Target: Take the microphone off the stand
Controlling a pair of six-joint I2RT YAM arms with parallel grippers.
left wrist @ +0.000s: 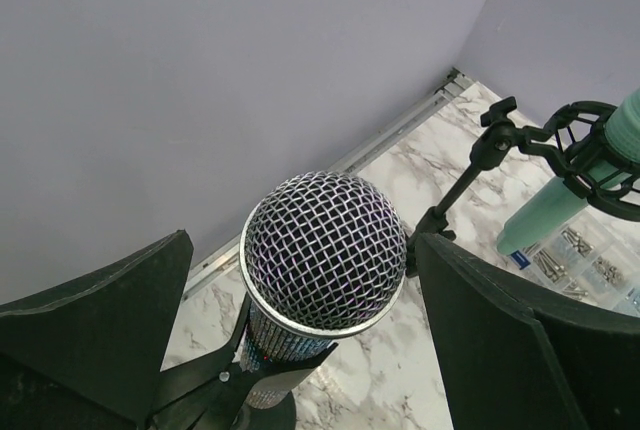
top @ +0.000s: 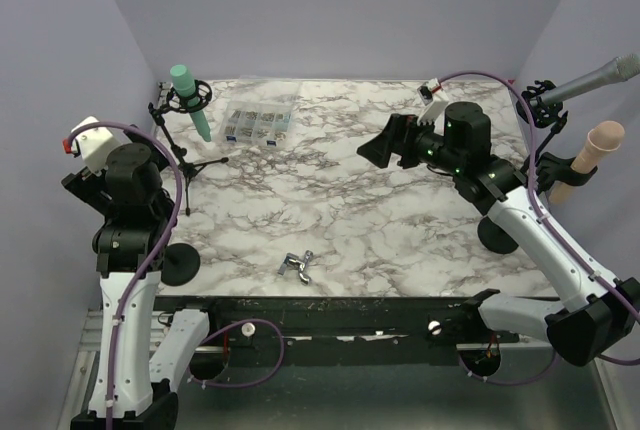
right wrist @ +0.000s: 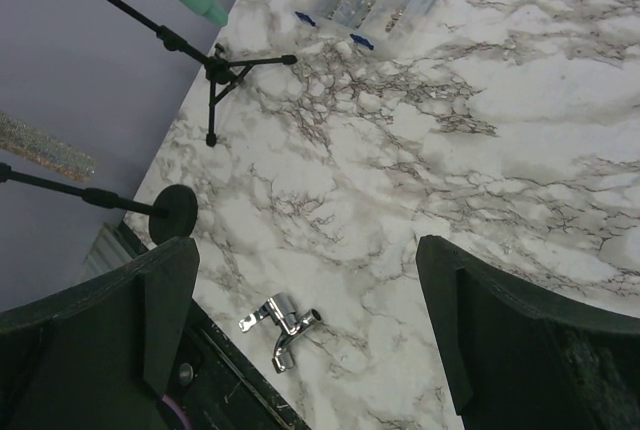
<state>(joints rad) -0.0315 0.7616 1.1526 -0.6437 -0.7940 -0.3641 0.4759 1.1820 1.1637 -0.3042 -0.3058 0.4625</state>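
Note:
A microphone with a silver mesh head point(left wrist: 323, 248) and a glittery body sits in a black clip on a stand. In the left wrist view my left gripper point(left wrist: 320, 285) is open, one finger on each side of the head and apart from it. The glittery body point(right wrist: 45, 147) and the stand's round black base point(right wrist: 172, 212) also show in the right wrist view. In the top view my left arm point(top: 130, 180) hides this microphone; only the base point(top: 180, 265) shows. My right gripper point(top: 390, 140) is open and empty above the middle of the table point(right wrist: 310, 290).
A teal microphone point(top: 190, 100) sits on a black tripod stand at the back left. A clear parts box point(top: 258, 123) lies beside it. A chrome fitting point(top: 298, 266) lies near the front edge. A grey microphone point(top: 590, 80) and a beige one point(top: 590, 155) stand at the right.

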